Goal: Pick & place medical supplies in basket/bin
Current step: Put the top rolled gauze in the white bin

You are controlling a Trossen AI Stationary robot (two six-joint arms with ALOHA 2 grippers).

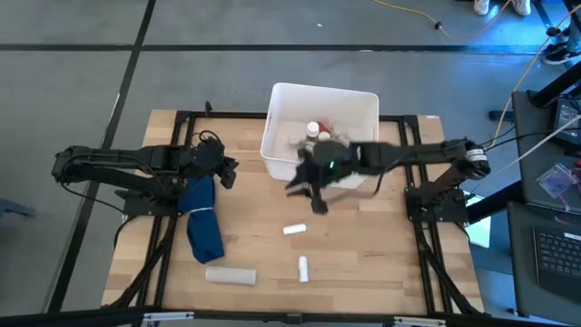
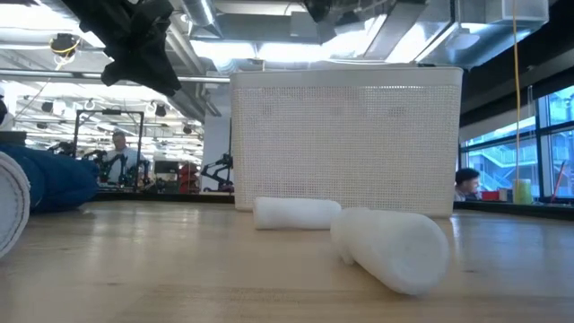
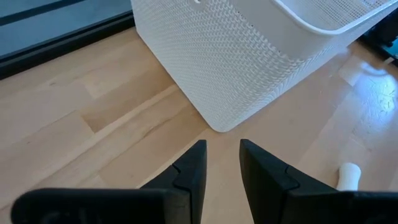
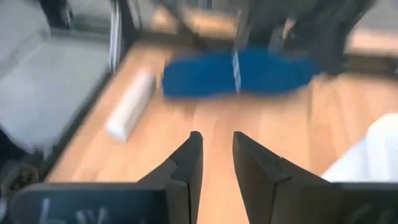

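Note:
The white bin [image 1: 322, 127] stands at the table's far middle, with a white bottle [image 1: 313, 130] and a red item inside. Its perforated wall [image 2: 345, 135] fills the middle of the low view. Two small white tubes [image 1: 293, 229] [image 1: 304, 267] lie on the wood near the middle, also seen from table height [image 2: 296, 213] [image 2: 395, 247]. My right gripper [image 1: 313, 195] hangs blurred just near of the bin's front wall, open and empty [image 4: 216, 149]. My left gripper [image 1: 231, 173] hovers left of the bin, open and empty [image 3: 222, 158], facing the bin's corner [image 3: 217, 121].
A long dark blue cloth [image 1: 204, 222] lies on the table's left side, and a white roll [image 1: 231, 274] sits near the front edge; both show in the right wrist view, cloth [image 4: 239, 73] and roll [image 4: 129, 104]. Bare wood lies between the tubes and the bin.

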